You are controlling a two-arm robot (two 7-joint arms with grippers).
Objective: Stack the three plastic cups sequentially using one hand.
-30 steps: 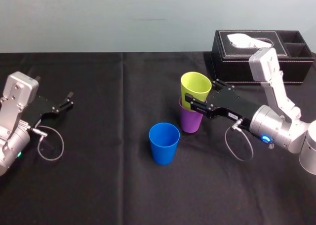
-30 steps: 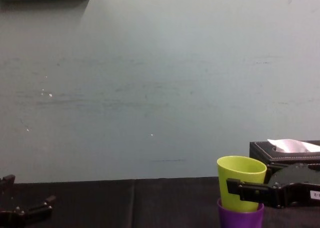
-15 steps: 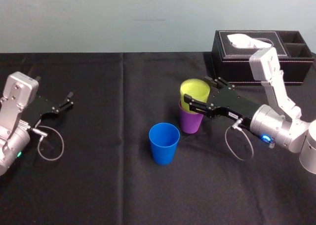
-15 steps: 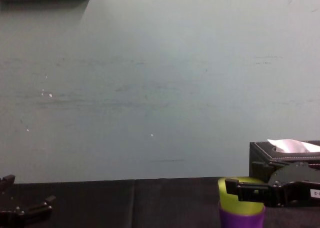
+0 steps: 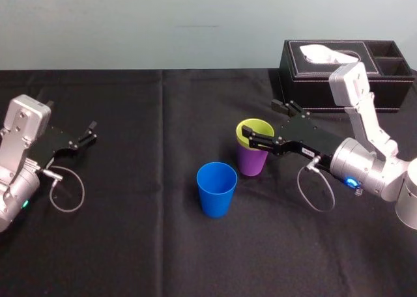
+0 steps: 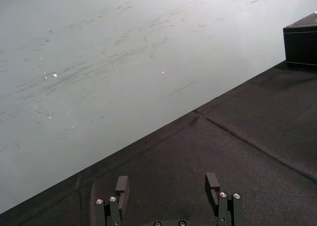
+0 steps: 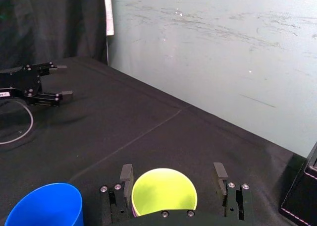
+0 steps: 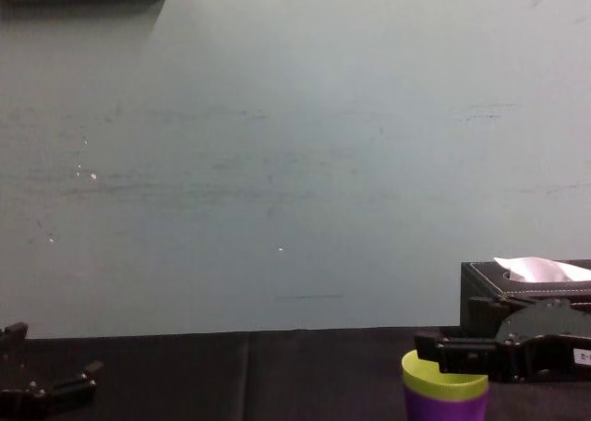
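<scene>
The lime green cup [image 5: 255, 130] sits nested inside the purple cup [image 5: 251, 161] at the table's middle right, only its rim band showing above the purple one. My right gripper [image 5: 264, 119] is open, its fingers standing on either side of the green cup's rim [image 7: 164, 191] with a gap on at least one side. The blue cup [image 5: 216, 188] stands alone, upright, just in front and to the left of the stack. In the chest view the green cup [image 8: 443, 382] tops the purple cup [image 8: 445, 408]. My left gripper [image 5: 86, 134] rests open at the far left.
A black tissue box [image 5: 345, 75] with white tissue stands at the back right, behind my right arm. A black cloth [image 5: 143, 245] covers the table. A loose cable loop [image 5: 65, 189] hangs by the left arm. A pale wall lies behind.
The green cup has dropped from a raised position fully into the purple cup. My right gripper's fingers have spread apart and let go of it. The left arm has not moved.
</scene>
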